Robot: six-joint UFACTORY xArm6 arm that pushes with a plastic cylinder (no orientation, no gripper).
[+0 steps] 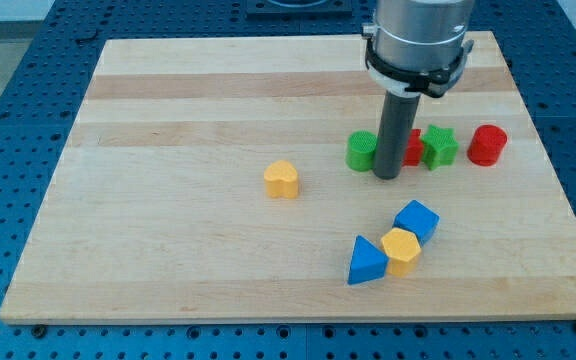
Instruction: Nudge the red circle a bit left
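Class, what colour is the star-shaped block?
Green: the star block shows clearly in the camera view.

My rod [388, 135] is dark grey, almost black, under a silvery metal collar [418, 40] with a black ring. Just left of my tip [387, 177] sits a bright green block [362, 151]. Just right of it, partly hidden behind the rod, shows a red block [412, 148], then a green star [440, 147], and farther right a red circle [487, 145]. Well to my tip's left lies a yellow block [281, 179]. Below my tip, toward the view's bottom, a blue cube [416, 220], a yellow block [401, 250] and a blue triangle [366, 261] cluster. The board [168, 120] is pale wood with lighter and darker stripes; the table [28, 60] around it is blue, dotted with holes.
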